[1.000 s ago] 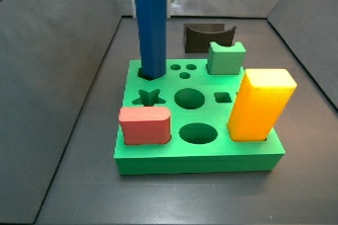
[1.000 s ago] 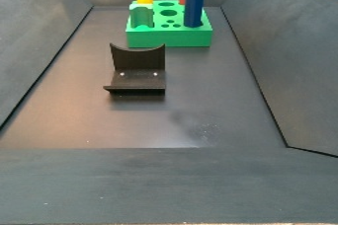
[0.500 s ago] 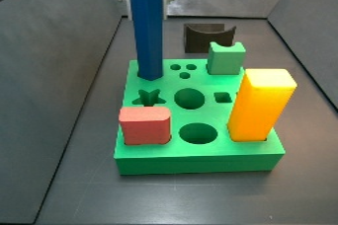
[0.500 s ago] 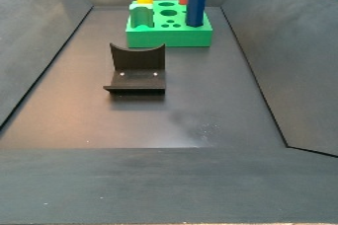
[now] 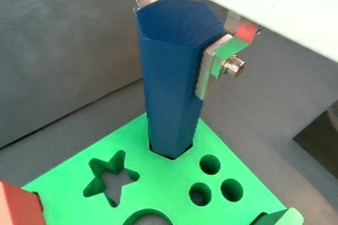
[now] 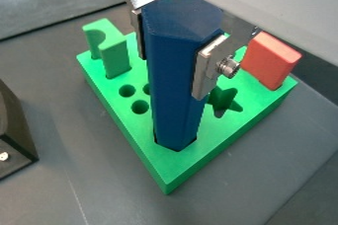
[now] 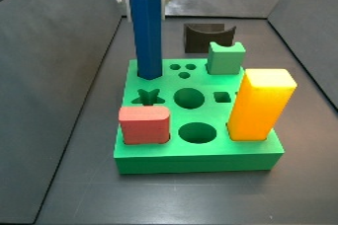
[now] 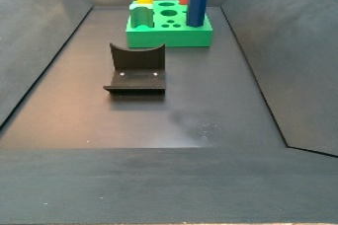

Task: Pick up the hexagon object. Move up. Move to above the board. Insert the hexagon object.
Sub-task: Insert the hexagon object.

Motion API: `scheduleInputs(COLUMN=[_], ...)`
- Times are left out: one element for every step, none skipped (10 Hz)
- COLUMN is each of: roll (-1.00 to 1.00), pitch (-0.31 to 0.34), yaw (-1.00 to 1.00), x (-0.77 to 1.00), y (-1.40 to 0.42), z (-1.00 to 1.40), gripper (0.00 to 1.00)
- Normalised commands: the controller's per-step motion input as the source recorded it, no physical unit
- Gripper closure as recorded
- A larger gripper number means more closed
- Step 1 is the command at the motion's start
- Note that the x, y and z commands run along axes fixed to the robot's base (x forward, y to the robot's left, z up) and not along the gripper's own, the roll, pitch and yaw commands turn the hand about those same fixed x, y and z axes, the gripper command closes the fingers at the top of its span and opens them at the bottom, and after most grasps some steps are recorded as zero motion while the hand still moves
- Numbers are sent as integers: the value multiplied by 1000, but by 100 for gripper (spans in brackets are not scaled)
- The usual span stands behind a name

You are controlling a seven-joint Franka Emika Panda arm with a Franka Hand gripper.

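Gripper (image 5: 185, 27) sits above the board's (image 7: 238, 157) back corner, silver finger plates closed narrowly on the top of the hexagon object (image 5: 175, 81), pad pressed to one flat face in both wrist views. Rod long axis vertical, running straight down from the jaws; its lower end already stands in the hexagon hole at that corner, beside the small circular holes (image 5: 216, 178) and next to the star cut-out (image 5: 109, 178). Judgement: insertion under way, remaining travel is straight down along the rod axis. How deep it is seated cannot be told. Yellow block (image 7: 260, 102) stands well apart at the opposite board edge.
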Motion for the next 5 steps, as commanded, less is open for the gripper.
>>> scheduleInputs(roll=[163,210,254,257,247], pitch=[0,-20,-97,-99,-106], yaw=[0,-14,-11,0,0], x=[237,149,11,0,0], y=[0,0,-57,-74,-54], z=[-474,-649,-777,-786,-794], gripper=[100,100,100,100,100])
